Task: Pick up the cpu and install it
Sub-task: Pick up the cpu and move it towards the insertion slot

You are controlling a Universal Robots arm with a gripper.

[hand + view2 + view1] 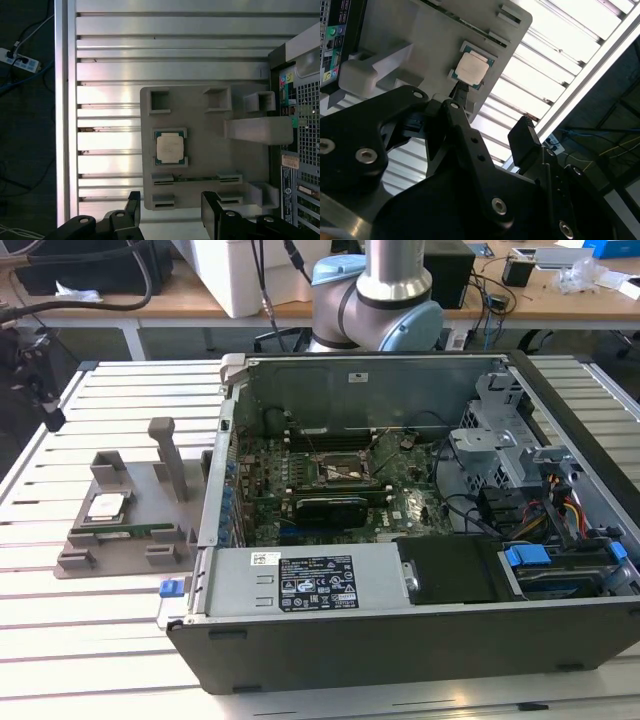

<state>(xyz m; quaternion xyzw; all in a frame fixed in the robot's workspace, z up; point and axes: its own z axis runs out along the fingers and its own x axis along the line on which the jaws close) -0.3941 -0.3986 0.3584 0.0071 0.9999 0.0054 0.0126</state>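
The cpu (105, 507) is a small silvery square chip with a thin green edge. It lies flat in a recess of the grey holder tray (150, 495) at the exterior view's left, beside the open computer case (400, 620). Both wrist views look down on the cpu (170, 148) (471, 69). My gripper (172, 212) hangs above the table off one edge of the tray, open, its black fingers (132, 205) wide apart with nothing between them. In the second wrist view the gripper (492, 120) is short of the chip and clear of it. The black-framed motherboard socket (345, 472) sits inside the case.
A long green memory stick (197, 178) lies in a slot of the tray beside the cpu. A tall grey post (168, 455) rises from the tray. Cables, drive bays (545, 560) and a black card crowd the case. The slatted metal table (100, 640) extends around the tray.
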